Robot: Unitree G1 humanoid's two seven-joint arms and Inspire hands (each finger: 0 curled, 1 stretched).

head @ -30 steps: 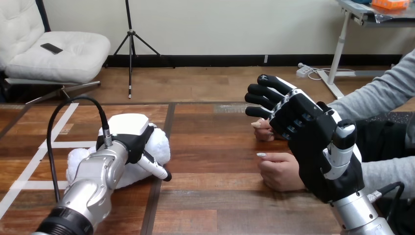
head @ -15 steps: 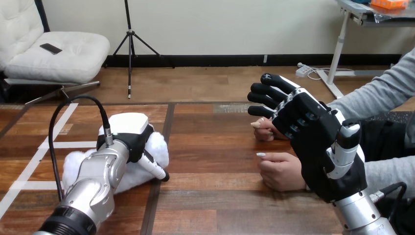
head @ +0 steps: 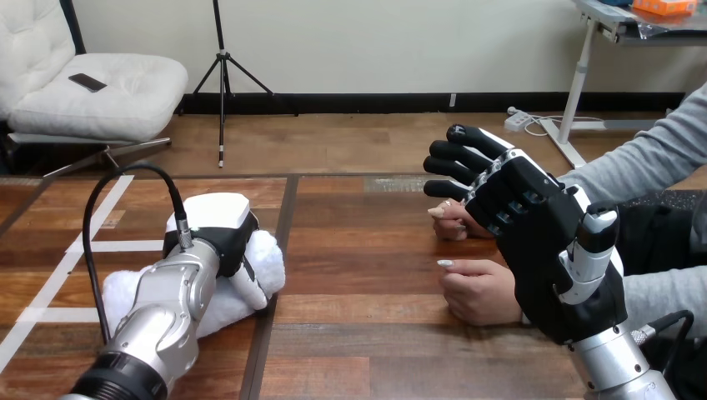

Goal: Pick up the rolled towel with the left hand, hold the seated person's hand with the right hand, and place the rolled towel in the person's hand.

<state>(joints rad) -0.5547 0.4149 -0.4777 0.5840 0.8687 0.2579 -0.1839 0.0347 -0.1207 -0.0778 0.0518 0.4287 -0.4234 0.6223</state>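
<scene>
The rolled towel [head: 268, 257] lies on the left half of the tabletop [head: 358, 333], well back from its far edge; the left hand [head: 218, 237] sits over it, thumb curled against its near side in a grip; bare wood runs clear from there to the person's nearer hand [head: 479, 292] and the person's farther hand [head: 454, 221], both resting at the right; over them hangs the right hand [head: 542, 242], fingers spread and nearly straight, holding nothing.
</scene>
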